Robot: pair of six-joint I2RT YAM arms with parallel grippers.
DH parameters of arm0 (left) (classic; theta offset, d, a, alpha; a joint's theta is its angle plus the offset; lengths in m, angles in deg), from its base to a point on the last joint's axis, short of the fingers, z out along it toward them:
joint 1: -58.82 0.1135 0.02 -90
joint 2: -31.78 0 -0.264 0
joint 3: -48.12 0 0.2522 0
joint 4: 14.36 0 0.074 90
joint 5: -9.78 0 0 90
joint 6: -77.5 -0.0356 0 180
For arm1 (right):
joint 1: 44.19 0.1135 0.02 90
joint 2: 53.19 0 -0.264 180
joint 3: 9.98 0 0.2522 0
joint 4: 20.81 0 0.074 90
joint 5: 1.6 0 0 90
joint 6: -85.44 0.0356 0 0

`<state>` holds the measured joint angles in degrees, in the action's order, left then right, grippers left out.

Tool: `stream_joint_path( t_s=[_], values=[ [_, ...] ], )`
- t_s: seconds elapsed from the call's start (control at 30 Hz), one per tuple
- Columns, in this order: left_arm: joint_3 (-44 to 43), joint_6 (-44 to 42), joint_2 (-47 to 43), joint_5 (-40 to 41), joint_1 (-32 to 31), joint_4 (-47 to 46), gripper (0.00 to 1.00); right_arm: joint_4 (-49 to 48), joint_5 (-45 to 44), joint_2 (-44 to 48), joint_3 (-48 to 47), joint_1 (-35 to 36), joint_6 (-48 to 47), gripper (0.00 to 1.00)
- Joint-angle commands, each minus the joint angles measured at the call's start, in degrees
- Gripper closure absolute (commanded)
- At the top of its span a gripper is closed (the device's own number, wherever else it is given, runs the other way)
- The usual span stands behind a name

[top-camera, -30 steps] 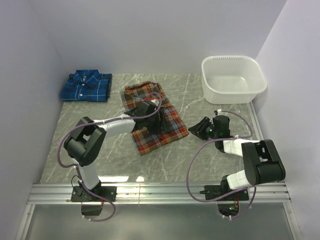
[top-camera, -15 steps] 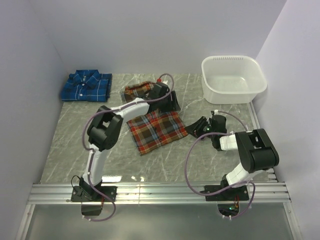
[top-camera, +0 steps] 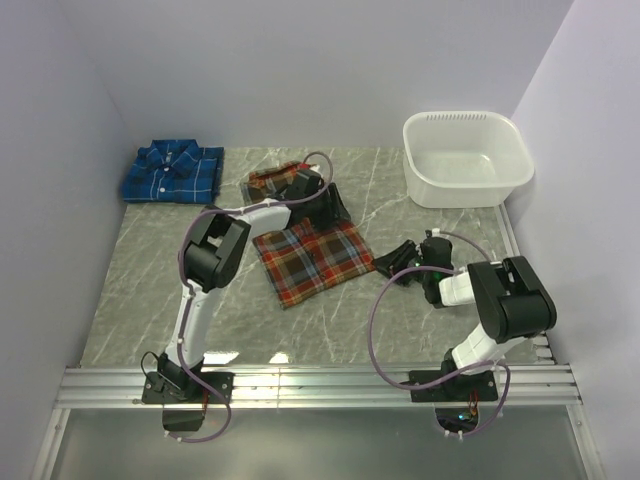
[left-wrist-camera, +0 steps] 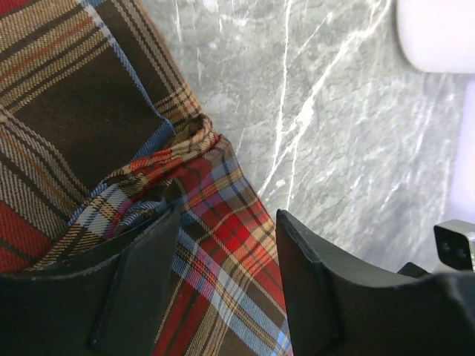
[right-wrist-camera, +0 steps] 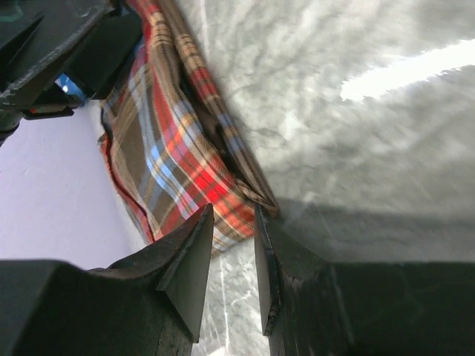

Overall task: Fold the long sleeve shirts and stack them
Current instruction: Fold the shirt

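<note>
The red-orange plaid shirt [top-camera: 312,257] lies partly folded in the middle of the table, its collar end [top-camera: 272,180] toward the back. My left gripper [top-camera: 331,207] hovers open over its far right edge; in the left wrist view the plaid cloth [left-wrist-camera: 223,222] lies under the gap between the fingers [left-wrist-camera: 141,285]. My right gripper [top-camera: 392,262] rests low on the table beside the shirt's right corner [right-wrist-camera: 261,202], jaws a narrow gap apart with the shirt's edge between them. The blue plaid shirt [top-camera: 172,172] lies folded at the back left.
A white plastic tub [top-camera: 467,158] stands at the back right. Grey marble tabletop [top-camera: 420,215] separates it from the red shirt. Walls close in on the left, back and right.
My left gripper has swung from over the middle of the red shirt to its far right edge, uncovering the lower part. The right gripper has barely moved.
</note>
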<state>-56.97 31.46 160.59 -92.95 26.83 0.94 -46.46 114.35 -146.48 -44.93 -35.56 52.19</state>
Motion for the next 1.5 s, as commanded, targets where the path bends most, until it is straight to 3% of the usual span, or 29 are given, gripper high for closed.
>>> stream_joint_path(
  t_s=[0.0,0.2,0.4,0.63,0.8,1.07,1.2,1.37,1.47],
  values=[
    [2.7,0.4,-2.0,1.0,1.8,-0.8,0.37,7.3,-7.5,4.2,2.4,-0.9,-2.8,0.63],
    [0.5,-3.1,-9.5,3.3,1.9,1.8,0.29,15.9,-11.2,12.3,0.5,-1.2,-7.3,0.62],
    [-2.7,-12.0,-14.1,11.7,6.4,10.0,0.16,23.6,-4.6,19.2,-4.2,0.4,-11.0,0.57],
    [-7.0,-20.4,-9.3,16.0,14.8,15.4,0.16,23.9,-6.6,21.2,-6.4,9.3,-6.6,0.50],
    [-9.1,-23.7,-3.0,17.4,16.3,17.6,0.21,19.7,-6.9,14.7,-9.9,17.1,-2.8,0.50],
    [-4.9,-21.0,-0.3,17.0,17.0,16.9,0.23,17.8,-8.3,2.3,-16.7,19.3,-4.0,0.52],
    [1.9,-16.8,-2.5,18.2,17.6,17.0,0.25,20.5,-8.1,-2.3,-19.8,17.2,-8.0,0.53],
    [13.3,-4.7,-12.2,19.4,19.1,19.7,0.25,27.2,-6.4,-7.4,-23.5,11.5,-16.1,0.53],
    [24.9,1.4,-20.3,18.5,19.4,18.0,0.25,31.8,-4.9,-11.1,-28.8,8.1,-20.5,0.53]
  ],
)
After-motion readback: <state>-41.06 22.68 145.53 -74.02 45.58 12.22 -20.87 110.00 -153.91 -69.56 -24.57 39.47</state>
